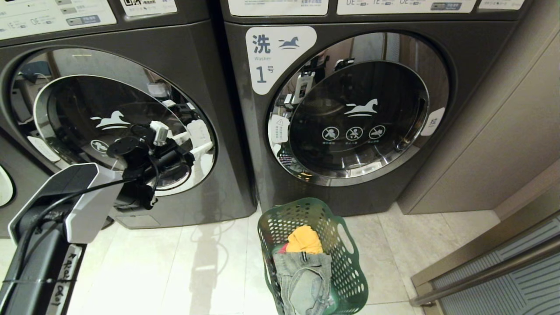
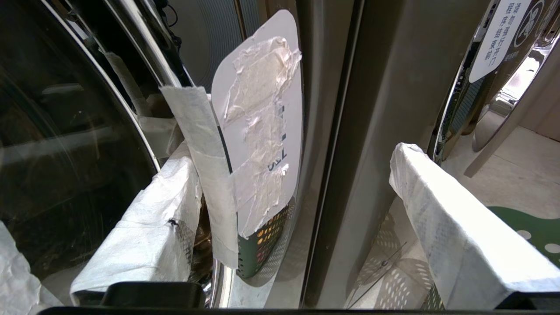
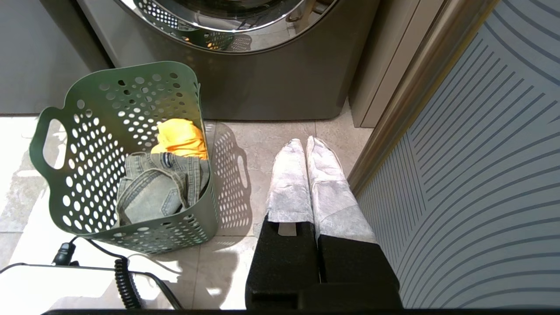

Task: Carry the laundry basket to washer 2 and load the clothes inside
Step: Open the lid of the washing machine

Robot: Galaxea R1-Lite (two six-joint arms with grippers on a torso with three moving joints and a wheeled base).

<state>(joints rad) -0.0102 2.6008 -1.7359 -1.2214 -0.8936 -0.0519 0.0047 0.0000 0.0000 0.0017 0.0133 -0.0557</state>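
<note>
The dark green laundry basket (image 1: 280, 223) (image 3: 100, 122) stands on the floor in front of the washer labelled 1. The clothes lie in it, grey jeans (image 1: 302, 280) (image 3: 153, 192) over a yellow-orange cloth (image 1: 304, 239) (image 3: 181, 138). Washer 2 (image 1: 210, 65) is the dark grey machine on the left; its numeral is out of view. My left gripper (image 1: 192, 142) (image 2: 294, 154) is open at the right rim of that washer's shut door, its white-wrapped fingers (image 2: 144, 227) astride a taped white label (image 2: 262, 122). Beside the basket my right gripper (image 3: 306, 142) hangs shut and empty over the floor.
Washer 1 (image 1: 358, 113) stands to the right with its door shut. A grey wall panel (image 1: 503, 131) and a ribbed sliding door (image 1: 516, 280) (image 3: 481, 175) close off the right side. A coiled black cable (image 3: 122, 280) lies near the basket. Pale tiles (image 1: 197, 262) cover the floor.
</note>
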